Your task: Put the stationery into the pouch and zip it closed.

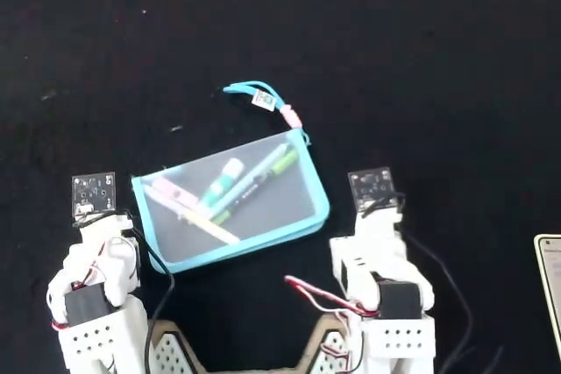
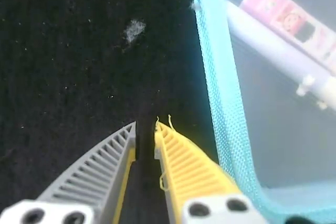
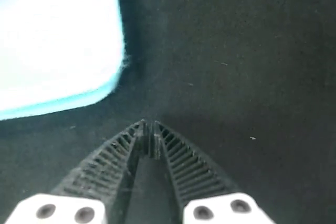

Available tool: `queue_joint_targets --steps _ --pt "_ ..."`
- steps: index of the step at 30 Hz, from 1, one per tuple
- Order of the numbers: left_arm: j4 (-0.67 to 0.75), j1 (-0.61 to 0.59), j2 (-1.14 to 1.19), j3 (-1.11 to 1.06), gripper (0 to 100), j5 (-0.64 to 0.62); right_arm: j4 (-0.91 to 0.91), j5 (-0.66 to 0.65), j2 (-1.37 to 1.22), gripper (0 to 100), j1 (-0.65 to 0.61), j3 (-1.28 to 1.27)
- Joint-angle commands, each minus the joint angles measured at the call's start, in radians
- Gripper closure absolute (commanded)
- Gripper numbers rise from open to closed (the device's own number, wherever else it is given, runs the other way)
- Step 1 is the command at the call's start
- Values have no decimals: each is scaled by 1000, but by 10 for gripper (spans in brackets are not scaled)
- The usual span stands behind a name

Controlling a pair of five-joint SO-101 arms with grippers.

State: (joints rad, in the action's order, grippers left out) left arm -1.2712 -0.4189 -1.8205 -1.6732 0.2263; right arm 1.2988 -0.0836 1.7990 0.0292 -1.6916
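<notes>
A clear pouch (image 1: 230, 201) with a light blue edge lies flat on the black table, between the two arms. Inside it I see several pens and a pink item (image 1: 171, 194). A blue strap with a pink tab (image 1: 263, 98) trails from its far corner. My left gripper (image 2: 145, 127) is slightly open and holds nothing, just beside the pouch's blue edge (image 2: 215, 72), with the pink item (image 2: 286, 17) showing through the clear side. My right gripper (image 3: 148, 125) is shut and bare over the cloth, a short way off the pouch's corner (image 3: 63, 40).
Both arms sit at the table's near edge, the left arm (image 1: 96, 278) and the right arm (image 1: 381, 278). A white device (image 1: 550, 264) lies at the right edge. Cables (image 1: 320, 297) run between the arm bases.
</notes>
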Motion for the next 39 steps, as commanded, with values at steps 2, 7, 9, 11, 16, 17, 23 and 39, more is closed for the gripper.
queue_joint_targets --steps 2,7,9,11,16,17,23,39 --pt "-5 1 -11 -25 927 8 12 2 97 985 141 5" --pt "-5 5 -11 -25 927 8 11 2 97 985 146 5" --pt "-5 50 -11 -25 927 8 11 2 97 985 146 5" --pt "-5 127 -11 -25 927 8 11 2 97 985 146 5" --pt "-5 197 -8 -25 927 8 11 2 97 985 147 5" --pt "-5 197 -8 -25 927 8 11 2 97 985 147 5" --pt "-5 197 -9 -25 927 8 11 2 97 985 147 5" --pt "-5 202 -6 -25 927 8 11 2 96 985 147 5"
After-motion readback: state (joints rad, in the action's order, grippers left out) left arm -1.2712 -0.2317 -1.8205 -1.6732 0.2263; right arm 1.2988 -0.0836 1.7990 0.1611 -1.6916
